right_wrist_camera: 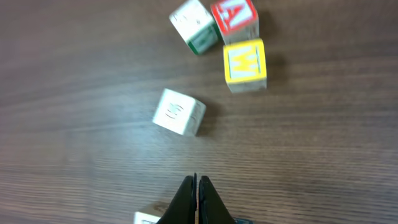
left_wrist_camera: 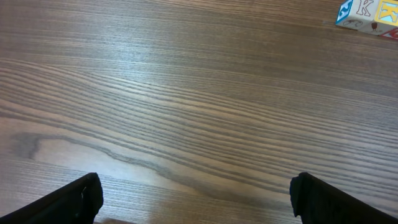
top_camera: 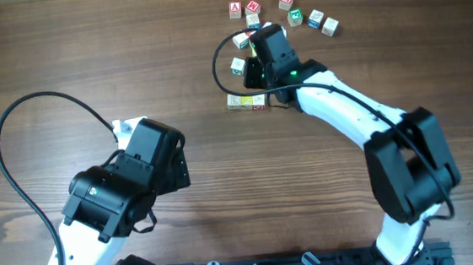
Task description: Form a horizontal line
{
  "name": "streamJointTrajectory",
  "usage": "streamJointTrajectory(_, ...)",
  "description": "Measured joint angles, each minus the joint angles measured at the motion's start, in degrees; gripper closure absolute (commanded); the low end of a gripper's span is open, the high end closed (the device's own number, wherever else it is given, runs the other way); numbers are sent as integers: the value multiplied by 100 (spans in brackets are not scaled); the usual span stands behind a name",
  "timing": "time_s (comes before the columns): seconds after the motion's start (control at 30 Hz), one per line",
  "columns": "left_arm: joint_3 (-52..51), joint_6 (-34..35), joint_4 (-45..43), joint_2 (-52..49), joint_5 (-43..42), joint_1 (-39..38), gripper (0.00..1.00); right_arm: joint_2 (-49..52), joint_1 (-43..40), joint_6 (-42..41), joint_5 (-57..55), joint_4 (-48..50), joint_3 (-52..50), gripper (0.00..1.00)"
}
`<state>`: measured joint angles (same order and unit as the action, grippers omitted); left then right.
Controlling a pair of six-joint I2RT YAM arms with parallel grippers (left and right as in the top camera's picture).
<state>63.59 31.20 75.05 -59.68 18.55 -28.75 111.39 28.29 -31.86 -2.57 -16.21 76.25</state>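
The horizontal line [top_camera: 247, 102] is a short row of small letter cubes on the wooden table, just left of the right arm's wrist. My right gripper [top_camera: 256, 80] hangs just above the row's far side, and in the right wrist view [right_wrist_camera: 197, 182] its fingers are pressed together with nothing between them. One row cube's corner [right_wrist_camera: 148, 218] shows beside the fingers. A lone white cube [right_wrist_camera: 179, 112] lies just beyond the tips. My left gripper [left_wrist_camera: 199, 202] is open and empty over bare table, far left of the row. Cubes that may be the row's end [left_wrist_camera: 368, 14] show at its top right.
Loose letter cubes [top_camera: 286, 12] lie scattered at the back of the table. A yellow W cube [right_wrist_camera: 245, 62], a red A cube [right_wrist_camera: 234, 15] and a white cube with green [right_wrist_camera: 194, 26] sit beyond the right gripper. The left arm's black cable [top_camera: 15, 116] loops over the table at left.
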Motion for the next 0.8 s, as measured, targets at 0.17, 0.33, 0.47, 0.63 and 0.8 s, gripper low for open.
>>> streamJointTrajectory(0.17,0,0,0,0,0,0,0,275,15,0,87,133,0,96)
streamJointTrajectory(0.33,0,0,0,0,0,0,0,341,17,2,155,195,0,96)
streamJointTrajectory(0.47,0,0,0,0,0,0,0,560,44,7,271,358,0,96)
streamJointTrajectory(0.63,0,0,0,0,0,0,0,658,44,24,350,389,0,96)
streamJointTrajectory(0.8,0,0,0,0,0,0,0,658,44,92,426,411,0,96)
